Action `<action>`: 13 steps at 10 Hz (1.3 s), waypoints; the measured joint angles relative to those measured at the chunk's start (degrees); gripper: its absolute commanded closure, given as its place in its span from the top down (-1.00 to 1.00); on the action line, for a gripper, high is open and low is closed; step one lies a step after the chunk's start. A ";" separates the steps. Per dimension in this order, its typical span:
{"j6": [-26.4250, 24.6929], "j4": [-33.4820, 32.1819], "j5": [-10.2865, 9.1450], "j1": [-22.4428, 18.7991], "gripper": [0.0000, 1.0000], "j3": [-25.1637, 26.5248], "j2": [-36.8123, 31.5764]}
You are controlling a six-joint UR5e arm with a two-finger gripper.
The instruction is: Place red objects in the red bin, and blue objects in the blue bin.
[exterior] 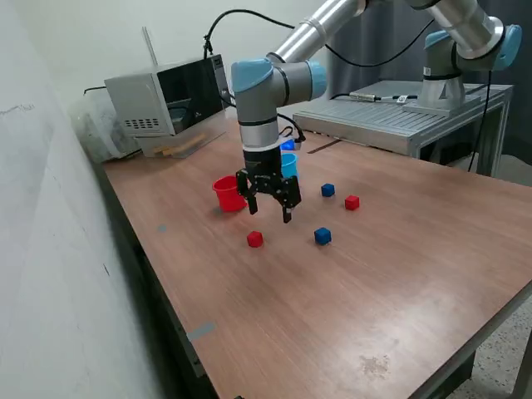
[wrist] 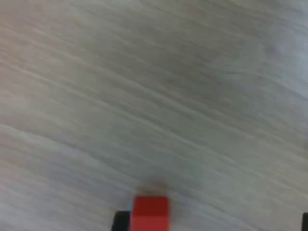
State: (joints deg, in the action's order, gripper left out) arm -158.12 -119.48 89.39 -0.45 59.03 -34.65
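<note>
Red cube point(exterior: 254, 239) lies on the bench point(exterior: 349, 299), just below and slightly to the exterior view's left of the tool point(exterior: 269, 209), which hangs above it with its fingers spread and nothing between them. In the wrist view the same cube point(wrist: 150, 213) shows at the edge of the picture, against blurred wood grain. A second red cube point(exterior: 352, 202) sits further to the exterior view's right, with one dark blue cube point(exterior: 327, 190) near it and another point(exterior: 322, 236) closer to the camera. None of the four is in a cup. The red cup point(exterior: 226, 193) stands upright just behind the tool on the exterior view's left; the light blue cup point(exterior: 288, 164) is partly hidden behind the arm.

The step in hand looks like the approach to the first red cube. The next move calls for centring the spread fingers over that cube, lowering until they straddle it, then closing squarely on two opposite faces so that it does not twist or slip aside.
</note>
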 measured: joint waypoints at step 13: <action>-0.40 -0.74 -1.86 0.45 1.00 -4.03 3.37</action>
State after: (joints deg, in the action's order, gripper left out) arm -158.52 -120.22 87.53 0.00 55.00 -31.27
